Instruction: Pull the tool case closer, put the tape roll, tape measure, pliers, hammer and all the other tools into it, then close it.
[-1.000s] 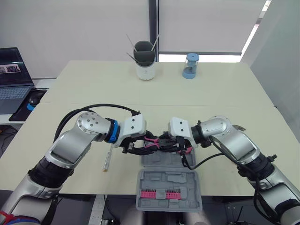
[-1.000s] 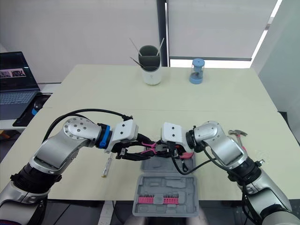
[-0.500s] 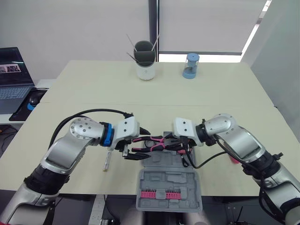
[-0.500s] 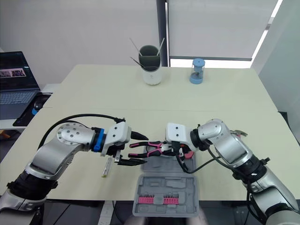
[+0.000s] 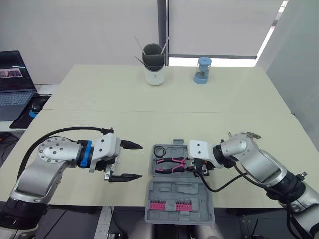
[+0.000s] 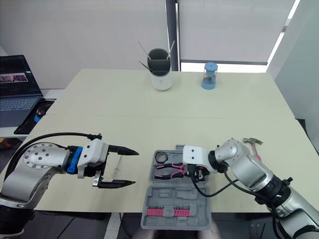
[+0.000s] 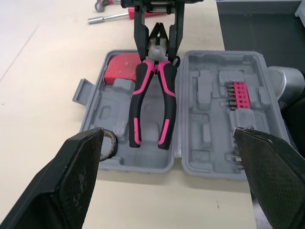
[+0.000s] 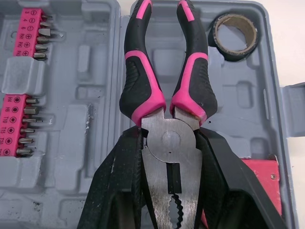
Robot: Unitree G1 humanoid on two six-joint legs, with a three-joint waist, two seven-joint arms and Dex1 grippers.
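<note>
The grey tool case (image 5: 185, 192) lies open at the table's front edge, with a pink bit strip (image 5: 169, 205) in its near half. In the far half lie the pink-and-black pliers (image 5: 168, 164), a tape roll (image 5: 159, 150) and a red tape measure (image 7: 119, 67). My right gripper (image 8: 170, 138) is shut on the pliers' metal head, with the handles pointing toward my left arm. Left of the case, my left gripper (image 5: 141, 161) hangs wide open and holds nothing. The hammer (image 6: 251, 142) lies on the table beyond my right arm.
A thin screwdriver (image 6: 115, 167) lies on the table between my left fingers. A metal driver (image 7: 107, 18) rests near the hammer. A pen cup (image 5: 154, 64) and a blue jar (image 5: 202, 69) stand at the back. A laptop (image 5: 12, 79) sits far left.
My left gripper let go of the pliers, opened wide and drew back to the left. My right gripper carried the pliers down into the case's far half.
</note>
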